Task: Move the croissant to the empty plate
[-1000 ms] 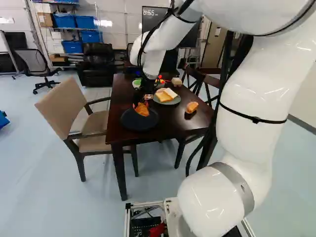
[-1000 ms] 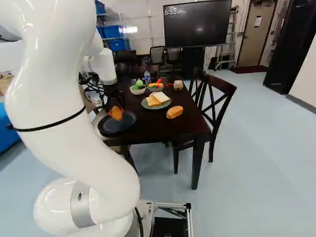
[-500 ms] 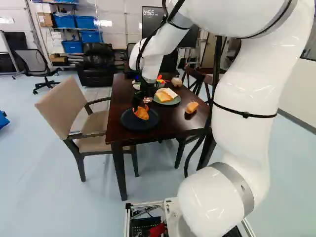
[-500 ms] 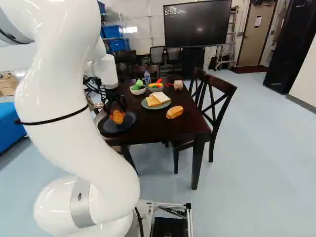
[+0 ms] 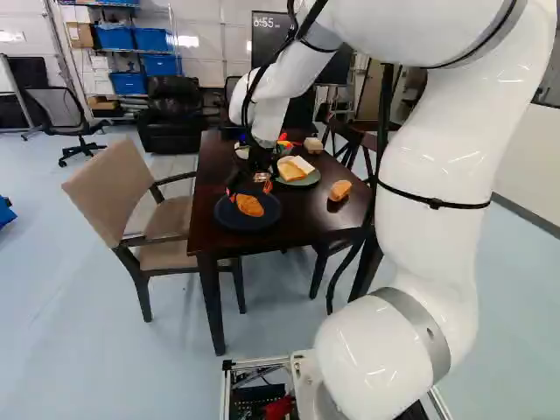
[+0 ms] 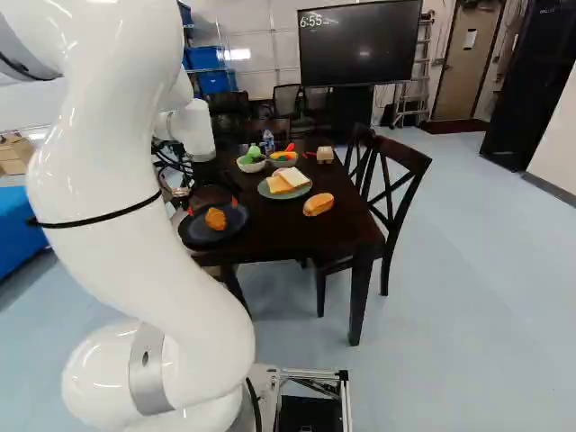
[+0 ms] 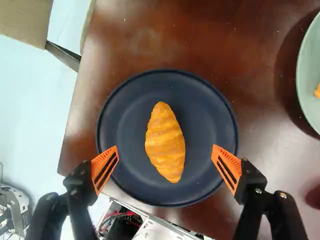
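In the left base view my gripper (image 5: pixel 250 185) is low over the dark plate (image 5: pixel 229 225) at the table's near left corner. The croissant (image 5: pixel 249 206) lies on that plate below the fingers. In the wrist view the gripper (image 7: pixel 165 167) stands wide open, an orange-padded finger on either side of the croissant (image 7: pixel 166 142), touching neither side of it. Around the croissant shows the bare surface of the dark plate (image 7: pixel 205 120).
A green plate (image 6: pixel 303 190) with bread slices, a bread roll (image 6: pixel 318 204), two bowls (image 6: pixel 251 166) of play food, a bottle (image 6: pixel 268 141) and a small box (image 6: pixel 325 155) share the table (image 6: pixel 279 231). Chairs (image 5: pixel 118 188) flank the table on both sides.
The gripper has opened and let go of the croissant, which now rests on the dark plate. The arm has shifted slightly from its stance a second ago. The base has not moved.
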